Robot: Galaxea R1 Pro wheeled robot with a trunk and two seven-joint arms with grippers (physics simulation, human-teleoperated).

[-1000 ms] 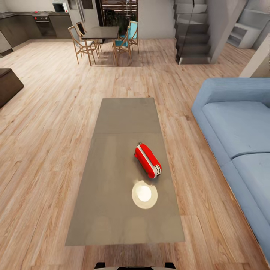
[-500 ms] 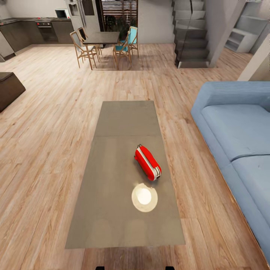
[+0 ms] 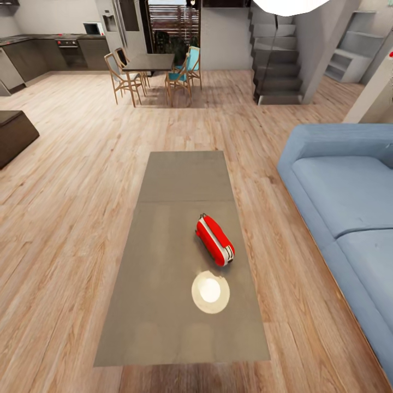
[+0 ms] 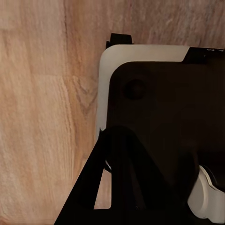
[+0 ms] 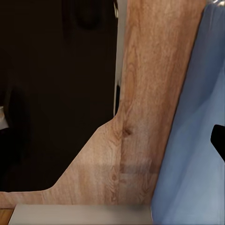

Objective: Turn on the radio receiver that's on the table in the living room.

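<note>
While the head view has tilted upward since the earlier frame, bringing a white lamp (image 3: 286, 5) into sight, the radio receiver (image 3: 215, 239) lies unmoved on the grey desk (image 3: 164, 245), beside the blue sofa (image 3: 344, 207). Neither end effector's state can be told.

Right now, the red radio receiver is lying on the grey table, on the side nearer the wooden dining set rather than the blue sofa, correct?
Not quite. The radio receiver does lie on the grey table, but toward the edge nearer the blue sofa, as the head view shows.
</note>
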